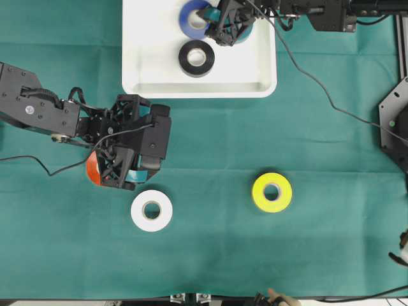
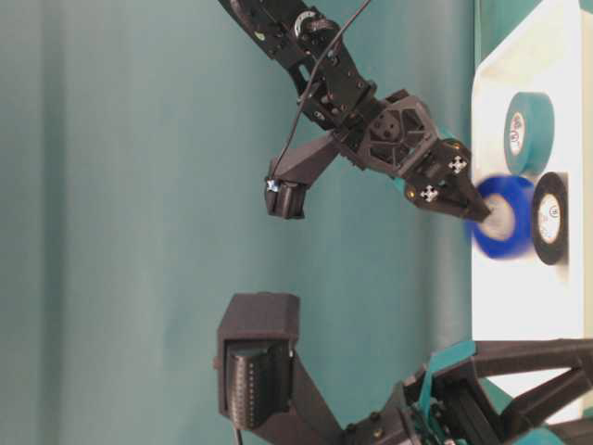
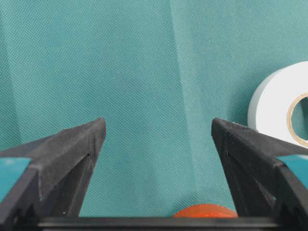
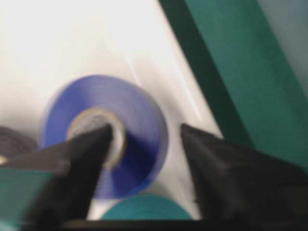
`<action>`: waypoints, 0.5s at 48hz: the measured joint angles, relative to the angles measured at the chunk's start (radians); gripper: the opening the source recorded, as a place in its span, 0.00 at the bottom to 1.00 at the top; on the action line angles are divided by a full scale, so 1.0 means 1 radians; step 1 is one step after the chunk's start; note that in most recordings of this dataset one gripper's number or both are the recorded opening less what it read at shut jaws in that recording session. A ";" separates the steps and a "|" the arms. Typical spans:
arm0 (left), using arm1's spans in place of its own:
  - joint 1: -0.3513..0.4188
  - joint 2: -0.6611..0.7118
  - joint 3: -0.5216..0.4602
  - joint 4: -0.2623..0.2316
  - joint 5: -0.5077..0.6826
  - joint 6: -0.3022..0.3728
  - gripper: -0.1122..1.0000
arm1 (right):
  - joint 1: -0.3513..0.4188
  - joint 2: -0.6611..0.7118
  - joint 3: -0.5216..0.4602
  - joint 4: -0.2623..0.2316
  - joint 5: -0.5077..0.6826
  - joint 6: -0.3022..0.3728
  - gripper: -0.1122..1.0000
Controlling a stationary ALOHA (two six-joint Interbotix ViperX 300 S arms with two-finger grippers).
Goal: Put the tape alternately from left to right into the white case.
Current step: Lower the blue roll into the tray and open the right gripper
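The shallow glossy white plastic case (image 1: 143, 64) is set at the desk's far edge, with blue (image 1: 194, 19), black (image 1: 196, 58) and teal (image 2: 529, 133) tape rolls inside. The right gripper (image 4: 144, 139) is spread, one finger in the blue roll's core. The left gripper (image 3: 158, 132) is held wide over an orange roll (image 3: 205, 211), gripping nothing.

We see even, bright, diffuse light across the green cloth (image 1: 210, 146) in the overhead view, with only short, soft shadows hugging the white roll (image 1: 152, 211) and the yellow roll (image 1: 272, 192). The white case (image 1: 143, 70) is nearly blown out, and beside the blue roll (image 4: 108, 134) in the right wrist view it glares to featureless white. That blue roll is motion-smeared at table level too. The left wrist view is sharp on the cloth weave, softer on the near fingers (image 3: 72, 154).
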 measured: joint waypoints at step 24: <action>0.000 0.000 0.000 0.002 0.000 0.000 0.68 | 0.000 0.000 0.000 0.000 0.000 0.000 0.81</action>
